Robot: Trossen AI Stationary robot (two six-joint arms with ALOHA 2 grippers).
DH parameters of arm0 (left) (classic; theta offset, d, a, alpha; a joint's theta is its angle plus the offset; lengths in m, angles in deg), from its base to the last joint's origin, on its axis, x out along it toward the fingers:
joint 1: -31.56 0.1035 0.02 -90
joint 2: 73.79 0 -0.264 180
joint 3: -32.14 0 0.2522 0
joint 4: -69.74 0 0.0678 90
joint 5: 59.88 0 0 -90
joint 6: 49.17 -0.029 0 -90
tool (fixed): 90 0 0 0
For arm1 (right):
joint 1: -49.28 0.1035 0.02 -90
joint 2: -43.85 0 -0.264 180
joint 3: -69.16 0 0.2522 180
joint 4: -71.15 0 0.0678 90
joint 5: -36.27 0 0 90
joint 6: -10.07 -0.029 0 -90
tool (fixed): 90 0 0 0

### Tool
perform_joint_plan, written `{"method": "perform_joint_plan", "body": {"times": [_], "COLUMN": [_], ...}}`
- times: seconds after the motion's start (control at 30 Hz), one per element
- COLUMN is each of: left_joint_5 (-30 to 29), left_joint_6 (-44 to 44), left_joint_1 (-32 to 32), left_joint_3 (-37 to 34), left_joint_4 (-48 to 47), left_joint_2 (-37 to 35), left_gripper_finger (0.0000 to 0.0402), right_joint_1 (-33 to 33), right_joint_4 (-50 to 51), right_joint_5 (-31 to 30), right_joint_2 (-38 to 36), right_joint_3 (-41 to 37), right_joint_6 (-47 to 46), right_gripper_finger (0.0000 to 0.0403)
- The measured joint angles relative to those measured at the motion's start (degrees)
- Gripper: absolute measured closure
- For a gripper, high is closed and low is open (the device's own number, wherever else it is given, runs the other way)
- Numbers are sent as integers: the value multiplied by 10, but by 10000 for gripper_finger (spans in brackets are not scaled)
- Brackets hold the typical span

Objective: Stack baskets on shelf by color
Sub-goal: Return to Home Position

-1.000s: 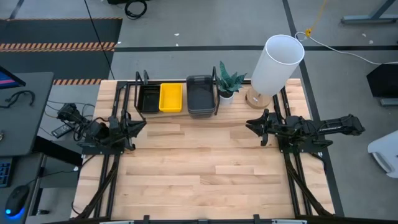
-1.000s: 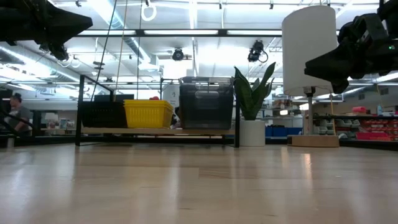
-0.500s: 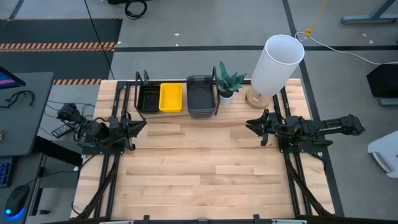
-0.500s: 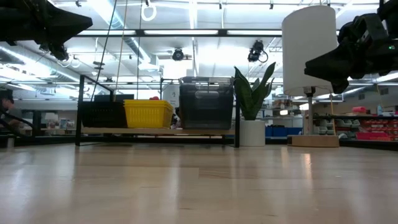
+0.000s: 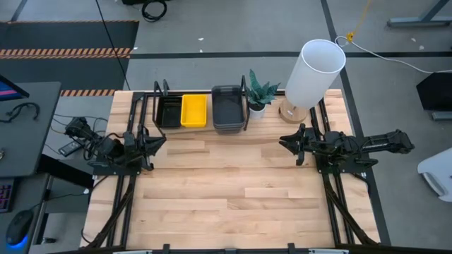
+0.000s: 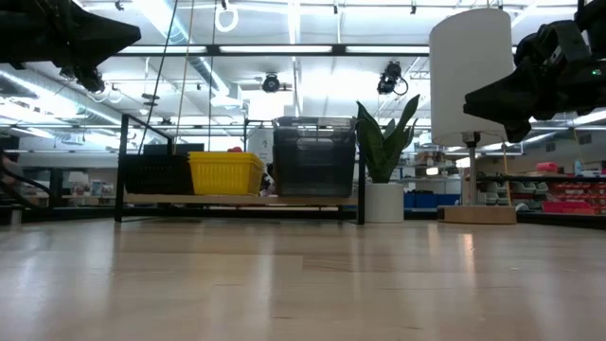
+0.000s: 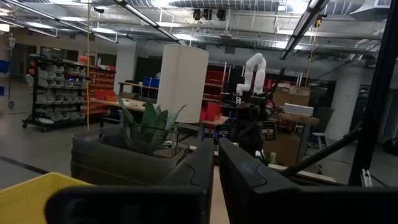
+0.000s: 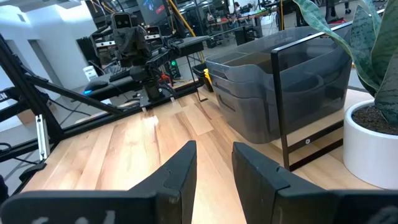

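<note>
Nearest me, above the worktop: my left hand, fingers pressed together on nothing, just short of the shelf at its black end; my right hand, fingers parted and empty, well off its grey end. On the shelf: black baskets, yellow baskets, grey baskets, side by side. Just past the grey end: plant. Risk, as I judge it: the grey stack stands tallest, so a careless right-arm sweep could tip it.

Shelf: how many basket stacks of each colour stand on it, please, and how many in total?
Black stack: 1
Yellow stack: 1
Dark grey stack: 1
Total: 3 stacks on the shelf; the number of baskets inside each stack cannot be told.
</note>
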Motion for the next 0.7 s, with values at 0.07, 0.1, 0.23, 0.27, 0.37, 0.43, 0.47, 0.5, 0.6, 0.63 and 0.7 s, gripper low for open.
{"method": "perform_joint_plan", "body": {"times": [0.07, 0.1, 0.23, 0.27, 0.37, 0.43, 0.47, 0.5, 0.6, 0.63, 0.7], "left_joint_5": [0, 0, 0, 0, 0, 0, 0, 0, 0, 0, 0], "left_joint_6": [0, 0, 0, 0, 0, 0, 0, 0, 0, 0, 0], "left_joint_1": [0, 0, 0, 0, 0, 0, 0, 0, 0, 0, 0], "left_joint_3": [0, 0, 0, 0, 0, 0, 0, 0, 0, 0, 0], "left_joint_4": [0, 0, 0, 0, 0, 0, 0, 0, 0, 0, 0], "left_joint_2": [0, 0, 0, 0, 0, 0, 0, 0, 0, 0, 0], "left_gripper_finger": [375, 376, 378, 377, 372, 369, 368, 366, 366, 367, 370], "right_joint_1": [0, 0, 0, 0, 0, 0, 0, 0, 0, 0, 0], "right_joint_4": [0, 0, 0, 0, 0, 0, 0, 0, 0, 0, 0], "right_joint_5": [0, 0, 0, 0, 0, 0, 0, 0, 0, 0, 0], "right_joint_2": [0, 0, 0, 0, 0, 0, 0, 0, 0, 0, 0], "right_joint_3": [0, 0, 0, 0, 0, 0, 0, 0, 0, 0, 0], "right_joint_6": [0, 0, 0, 0, 0, 0, 0, 0, 0, 0, 0], "right_gripper_finger": [295, 295, 294, 294, 294, 294, 294, 294, 294, 294, 294]}}
